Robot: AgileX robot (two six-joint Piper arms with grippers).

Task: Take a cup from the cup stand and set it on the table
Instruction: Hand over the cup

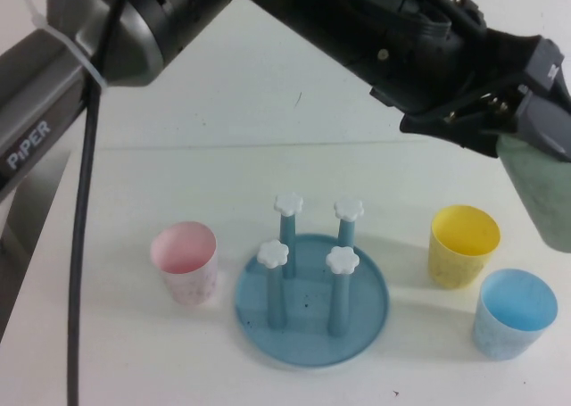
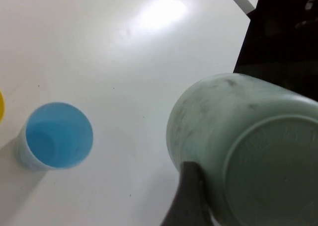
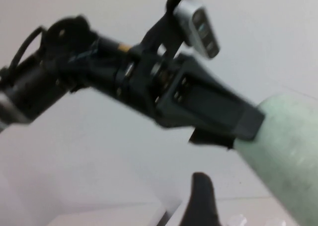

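My left arm reaches across the high view from the upper left to the right edge. My left gripper (image 1: pixel 526 138) is shut on the pale mint-green cup (image 1: pixel 540 187) and holds it tilted, high above the table (image 1: pixel 116 352) at the right. In the left wrist view the cup (image 2: pixel 248 151) fills the space at my left gripper (image 2: pixel 251 186), base toward the camera, with one dark finger (image 2: pixel 191 196) against its side. The blue cup stand (image 1: pixel 308 335) sits mid-table, all its pegs bare. My right gripper (image 3: pixel 243 206) is out of the high view and open; its wrist view shows the cup (image 3: pixel 293 151).
A pink cup (image 1: pixel 185 261) stands upright left of the stand. A yellow cup (image 1: pixel 462 245) and a light blue cup (image 1: pixel 515 312) stand upright to its right, under the held cup. The light blue cup also shows in the left wrist view (image 2: pixel 58 135).
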